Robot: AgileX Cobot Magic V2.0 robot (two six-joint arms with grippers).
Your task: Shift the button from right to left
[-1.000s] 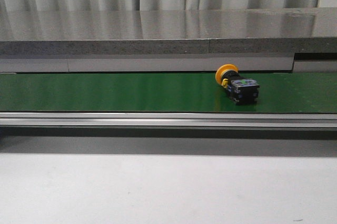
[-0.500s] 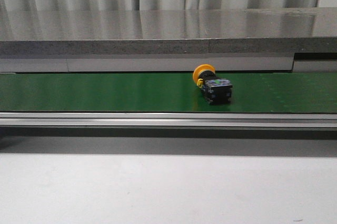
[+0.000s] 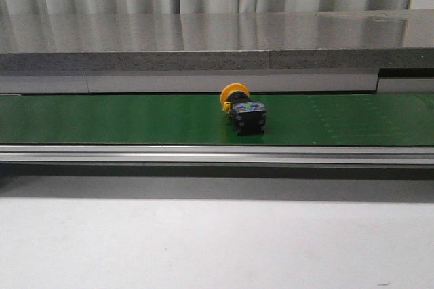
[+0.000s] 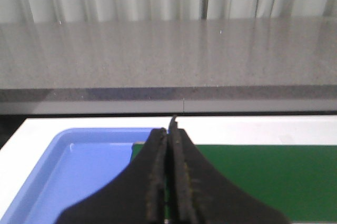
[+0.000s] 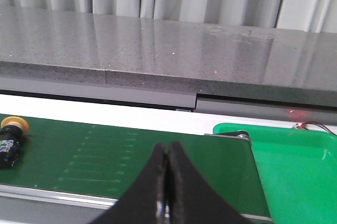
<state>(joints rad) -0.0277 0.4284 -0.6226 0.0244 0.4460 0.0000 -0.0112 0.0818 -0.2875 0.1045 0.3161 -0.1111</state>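
The button (image 3: 243, 109), a yellow mushroom cap on a black boxy body, lies on its side on the green belt (image 3: 122, 119), a little right of the middle in the front view. It also shows in the right wrist view (image 5: 9, 137), at the belt's far side from my right gripper (image 5: 167, 148). That gripper is shut and empty above the belt's right end. My left gripper (image 4: 169, 132) is shut and empty above the belt's left end. Neither gripper shows in the front view.
A blue tray (image 4: 79, 166) sits at the belt's left end. A green tray (image 5: 295, 166) sits at its right end. A grey stone ledge (image 3: 217, 38) runs behind the belt and a metal rail (image 3: 217, 155) along its front.
The button has travelled left along the belt, from right of the middle toward the middle. Neither gripper is seen in the earlier frames.
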